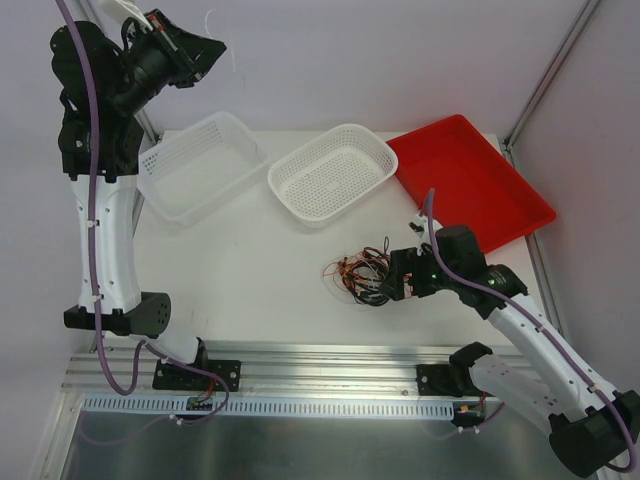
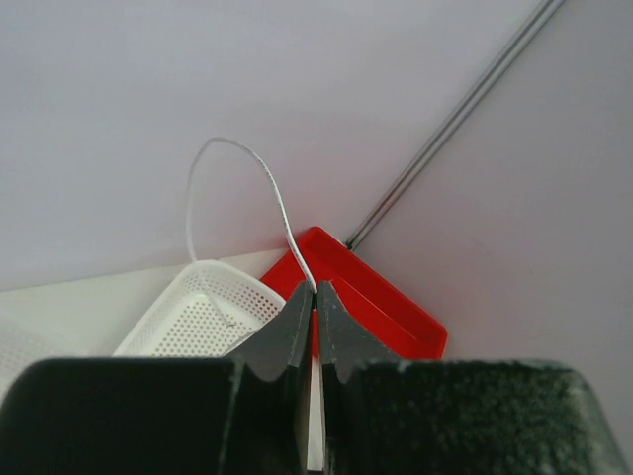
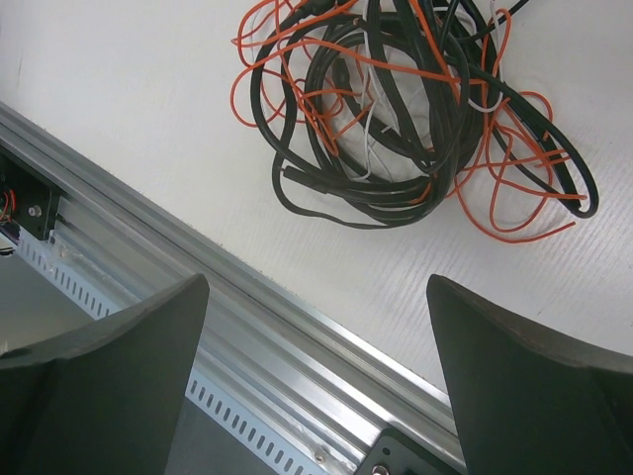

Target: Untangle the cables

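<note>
Pinching a thin white wire (image 2: 229,141) between its fingertips, my left claw (image 2: 316,293) is closed tight, with no gap showing between the jaws. The wire rises from the tips, arcs over in a narrow loop and drops again, its loose end hanging free. Seen from above, that claw (image 1: 205,52) is raised high at the far left, well above the table (image 1: 250,270).

My right claw (image 3: 316,287) is spread wide and holds nothing. Its two dark fingers (image 3: 119,366) frame the table's near edge and the aluminium rail (image 3: 247,327) that runs along it. It sits low over the table, just beside the cables (image 3: 415,129) and not touching them.

The cables (image 1: 360,272) lie in one knotted heap on the white tabletop, right of centre and close to the near edge. Thick black loops are wound together with thin red-orange strands, and a few pale wires thread through the middle.

Beyond the heap stand two white perforated baskets, one (image 1: 165,205) at the far left and one (image 1: 285,195) near the middle. A red tray (image 1: 480,190) is at the far right, just beside the second basket. None of the three holds any cable that I can see.
</note>
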Available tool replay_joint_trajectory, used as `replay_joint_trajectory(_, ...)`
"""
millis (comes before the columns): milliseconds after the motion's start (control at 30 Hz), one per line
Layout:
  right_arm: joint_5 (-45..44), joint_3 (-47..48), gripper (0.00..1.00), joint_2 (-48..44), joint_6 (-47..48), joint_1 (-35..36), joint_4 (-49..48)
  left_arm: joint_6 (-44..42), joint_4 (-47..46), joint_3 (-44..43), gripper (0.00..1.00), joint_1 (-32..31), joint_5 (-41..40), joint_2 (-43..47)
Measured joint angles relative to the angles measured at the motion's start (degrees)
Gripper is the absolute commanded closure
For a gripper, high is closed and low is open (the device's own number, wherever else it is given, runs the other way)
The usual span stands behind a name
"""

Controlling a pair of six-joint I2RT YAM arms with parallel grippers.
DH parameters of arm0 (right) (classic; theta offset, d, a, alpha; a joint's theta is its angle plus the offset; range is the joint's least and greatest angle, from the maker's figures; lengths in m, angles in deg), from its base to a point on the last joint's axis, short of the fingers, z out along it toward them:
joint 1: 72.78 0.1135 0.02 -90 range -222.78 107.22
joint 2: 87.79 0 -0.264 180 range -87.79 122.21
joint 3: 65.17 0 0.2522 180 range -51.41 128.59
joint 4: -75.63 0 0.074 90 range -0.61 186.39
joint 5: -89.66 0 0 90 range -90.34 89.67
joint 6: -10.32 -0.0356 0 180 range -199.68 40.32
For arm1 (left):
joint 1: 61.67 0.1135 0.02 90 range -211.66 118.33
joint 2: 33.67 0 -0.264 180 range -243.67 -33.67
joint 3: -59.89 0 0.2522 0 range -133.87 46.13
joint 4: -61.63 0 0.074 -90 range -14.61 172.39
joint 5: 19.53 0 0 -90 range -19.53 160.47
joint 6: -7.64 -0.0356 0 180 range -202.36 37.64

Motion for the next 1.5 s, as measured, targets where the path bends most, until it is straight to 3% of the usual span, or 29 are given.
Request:
replay_joint_trajectory(667, -0.1, -0.5, 0.03, 0.3, 0.3, 0.0, -0.1, -8.9, -8.5, 0.4, 1.00, 1.2, -18.7, -3.2)
replay_joint_trajectory(1100, -0.2, -0.5, 0.03, 1.0, 0.5, 0.0, 0.1, -11.2, -10.7, 14.0, 1.00, 6.5, -23.0, -13.0)
replay_joint_trajectory(1333, -0.2, -0.7, 0.03, 1.1, 1.0, 0.0, 0.1, -11.2, -10.8, 27.0, 0.88, 7.3, -25.0, -18.1)
replay_joint_trajectory(1433, -0.4, -1.3, 0.03, 1.1, 1.2, 0.0, 0.1, -10.7, -10.4, 31.5, 0.74, 8.6, -25.1, -20.4)
replay_joint_trajectory(1500, -0.5, -1.8, 0.03, 1.0, 1.2, 0.0, 0.1, -10.1, -9.3, 33.9, 0.55, 9.9, -25.1, -21.3)
